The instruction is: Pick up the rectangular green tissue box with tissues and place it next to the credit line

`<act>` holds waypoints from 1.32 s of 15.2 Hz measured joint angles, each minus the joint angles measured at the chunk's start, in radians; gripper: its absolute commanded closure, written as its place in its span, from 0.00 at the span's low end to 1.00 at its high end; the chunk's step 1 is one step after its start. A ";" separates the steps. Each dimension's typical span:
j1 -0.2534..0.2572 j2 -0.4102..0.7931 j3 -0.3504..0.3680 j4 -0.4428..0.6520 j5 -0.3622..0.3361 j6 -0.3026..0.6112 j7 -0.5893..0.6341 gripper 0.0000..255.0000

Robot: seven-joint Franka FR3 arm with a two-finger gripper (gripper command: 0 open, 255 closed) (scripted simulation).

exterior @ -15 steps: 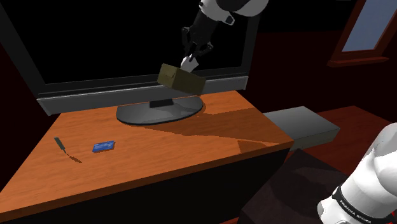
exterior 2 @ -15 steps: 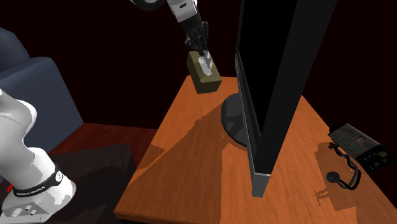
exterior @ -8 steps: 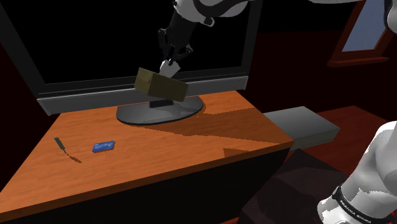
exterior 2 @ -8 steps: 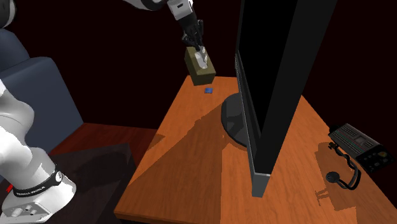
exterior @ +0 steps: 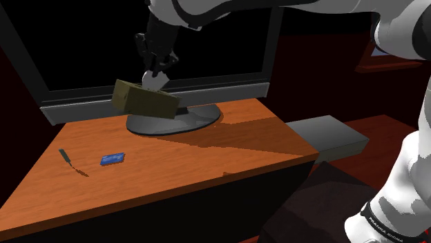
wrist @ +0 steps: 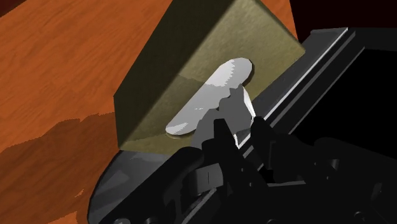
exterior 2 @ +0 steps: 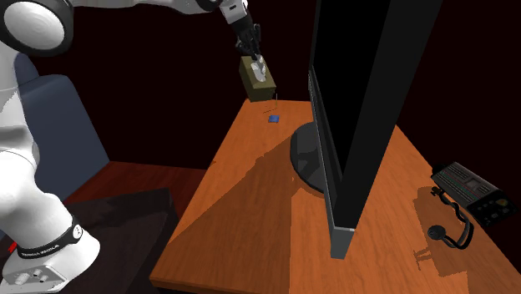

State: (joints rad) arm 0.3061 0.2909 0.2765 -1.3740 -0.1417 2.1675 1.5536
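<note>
Slippage is the main worry: the hand (exterior: 153,74) is closed on the olive-green tissue box (exterior: 145,101), apparently only by the white tissue (wrist: 210,98) poking from its top. The box hangs tilted just beneath the fingers (wrist: 221,133), in the air above the wooden bench (exterior: 207,155). A soft tuft could tear or pull out under a quick swing, dropping the box short of the blue card (exterior: 112,159), which lies on the bench well below and away from the hand. The TV base (exterior: 197,119) sits close under the box, and a low pass might clip it.
</note>
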 measured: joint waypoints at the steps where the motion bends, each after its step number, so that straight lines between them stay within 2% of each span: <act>1: 0.020 0.027 0.002 0.037 -0.018 -0.011 0.021 1.00; 2: 0.046 0.065 0.003 0.095 -0.040 -0.035 0.046 1.00; 4: 0.065 0.089 0.003 0.116 -0.057 -0.034 0.068 1.00; 20: 0.054 0.081 -0.007 -0.109 -0.076 0.181 0.102 1.00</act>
State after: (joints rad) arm 0.3603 0.3715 0.2694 -1.4829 -0.2176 2.3483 1.6558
